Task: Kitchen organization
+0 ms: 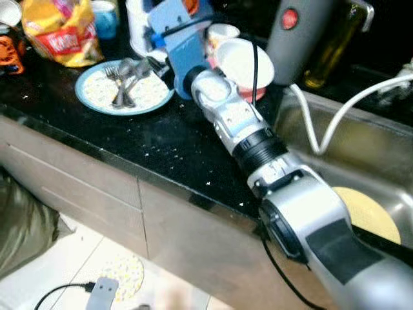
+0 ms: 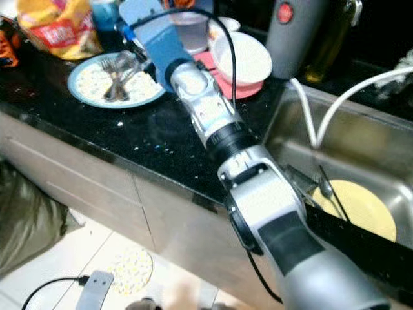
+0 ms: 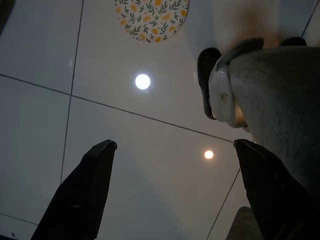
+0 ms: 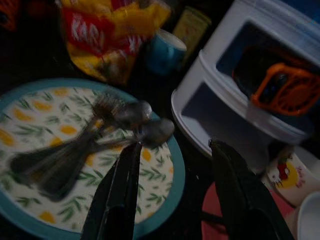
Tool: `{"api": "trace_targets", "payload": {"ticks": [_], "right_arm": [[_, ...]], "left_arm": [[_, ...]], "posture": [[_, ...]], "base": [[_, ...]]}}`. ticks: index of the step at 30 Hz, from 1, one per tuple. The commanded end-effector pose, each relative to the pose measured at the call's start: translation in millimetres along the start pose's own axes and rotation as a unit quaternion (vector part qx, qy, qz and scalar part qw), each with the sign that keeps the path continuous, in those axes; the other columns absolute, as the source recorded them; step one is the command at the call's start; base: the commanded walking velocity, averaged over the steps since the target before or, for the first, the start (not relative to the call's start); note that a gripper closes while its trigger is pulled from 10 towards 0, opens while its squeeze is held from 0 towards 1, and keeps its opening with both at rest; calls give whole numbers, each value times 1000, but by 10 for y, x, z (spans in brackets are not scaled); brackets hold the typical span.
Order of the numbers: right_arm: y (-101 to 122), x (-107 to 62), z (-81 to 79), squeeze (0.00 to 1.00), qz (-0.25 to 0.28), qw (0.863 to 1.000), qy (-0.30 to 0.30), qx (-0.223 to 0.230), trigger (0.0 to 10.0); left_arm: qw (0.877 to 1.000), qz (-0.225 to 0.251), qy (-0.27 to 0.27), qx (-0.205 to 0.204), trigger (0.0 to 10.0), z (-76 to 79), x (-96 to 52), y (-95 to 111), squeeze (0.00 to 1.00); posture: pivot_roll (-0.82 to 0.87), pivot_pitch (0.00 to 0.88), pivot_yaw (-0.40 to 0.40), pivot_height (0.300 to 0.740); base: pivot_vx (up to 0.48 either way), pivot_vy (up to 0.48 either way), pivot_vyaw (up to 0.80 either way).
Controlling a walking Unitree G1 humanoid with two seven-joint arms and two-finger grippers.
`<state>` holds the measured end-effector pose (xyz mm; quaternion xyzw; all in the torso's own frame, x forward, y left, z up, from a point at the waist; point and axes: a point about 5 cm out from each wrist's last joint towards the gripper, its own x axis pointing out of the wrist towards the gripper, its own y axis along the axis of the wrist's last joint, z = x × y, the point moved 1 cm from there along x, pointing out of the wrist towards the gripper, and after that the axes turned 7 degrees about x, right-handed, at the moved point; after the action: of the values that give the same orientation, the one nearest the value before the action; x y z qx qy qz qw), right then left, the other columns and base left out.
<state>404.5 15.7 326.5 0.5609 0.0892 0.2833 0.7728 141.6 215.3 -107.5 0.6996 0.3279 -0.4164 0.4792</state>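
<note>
Cutlery (image 4: 95, 145) – a fork and a couple of spoons, heaped loosely – lies on the patterned plate (image 1: 155, 97) with the blue rim, which sits on the black counter (image 1: 161, 148) near its front edge. Right gripper (image 4: 175, 195) hangs well above the plate's rim on the side nearest the white tiered container (image 4: 240, 100); its fingers are about half open and hold nothing, one fingertip over the spoon bowls, the other off past the rim.

Around that: yellow-red snack bag (image 1: 61, 29) and a blue cup (image 4: 165, 50) behind the plate, a white bowl (image 2: 248, 58) on a pink plate (image 2: 235, 87) beside the arm, a cartoon-print cup (image 4: 285, 177) close to the gripper. Sink (image 2: 361, 148) to the robot's right, with a yellow plate (image 2: 364, 210) and what looks like a utensil in it.

Left gripper (image 3: 175, 195) hangs idle over the floor tiles, fingers apart, empty.

Risks, as I judge them:
- Pieces overlap, so a pinch may take one and drag or flick the others off the plate.
- Thin metal on glazed ceramic – fingers could skid, or push the plate toward the counter edge.
- Container and cups sit close; an open finger may clip them on descent.

Hard to read: the right wrist view is dark and the cutlery is blurred, so exact count and handle ends are unclear. In the head views the arm's blue wrist housing covers the fingers and part of the container. The orange item inside the container I cannot identify.
</note>
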Motion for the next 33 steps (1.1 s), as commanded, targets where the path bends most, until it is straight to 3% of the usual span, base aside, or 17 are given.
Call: {"api": "trace_targets", "payload": {"ticks": [1, 8, 9, 18, 22, 27, 31, 33], "right_arm": [[27, 14, 43, 0, -2, 1000, -14, -18, 10000], [16, 29, 123, 0, -16, 998, -44, -34, 10000], [-38, 15, 215, 0, -30, 997, -68, -38, 10000], [-169, -70, 504, 0, -61, 990, -119, -46, 10000], [-148, -119, 679, 0, -52, 988, -143, -31, 10000], [23, -155, 831, 0, 9, 990, -136, 18, 10000], [30, -192, 938, 0, 7, 987, -161, 10, 10000], [-40, -239, 1041, 0, -22, 982, -188, -19, 10000]], "left_arm": [[999, -28, -42, -2, 10000, 275, -17, -179, 0], [999, -24, -44, 1, 10000, 297, -23, -197, 0], [999, -25, -42, 1, 10000, 279, -29, -225, 0], [999, -34, -39, -5, 10000, 277, -58, -344, 0], [999, -37, -40, -6, 10000, 292, -68, -384, 0], [998, -38, -42, -4, 10000, 306, -73, -402, 0], [998, -38, -43, -2, 10000, 307, -72, -398, 0], [998, -36, -43, 0, 10000, 304, -68, -381, 0]], "posture": [[166, 180, -139, 740], [180, 209, -144, 740], [187, 220, -146, 740], [193, 241, -145, 740], [191, 244, -142, 740], [185, 243, -136, 740], [178, 237, -133, 740], [175, 234, -135, 740]], "base": [[0, 0, 0], [0, 0, 0], [0, 0, 0], [0, 0, 0], [0, 0, 0], [0, 0, 0], [0, 0, 0], [0, 0, 0]]}}
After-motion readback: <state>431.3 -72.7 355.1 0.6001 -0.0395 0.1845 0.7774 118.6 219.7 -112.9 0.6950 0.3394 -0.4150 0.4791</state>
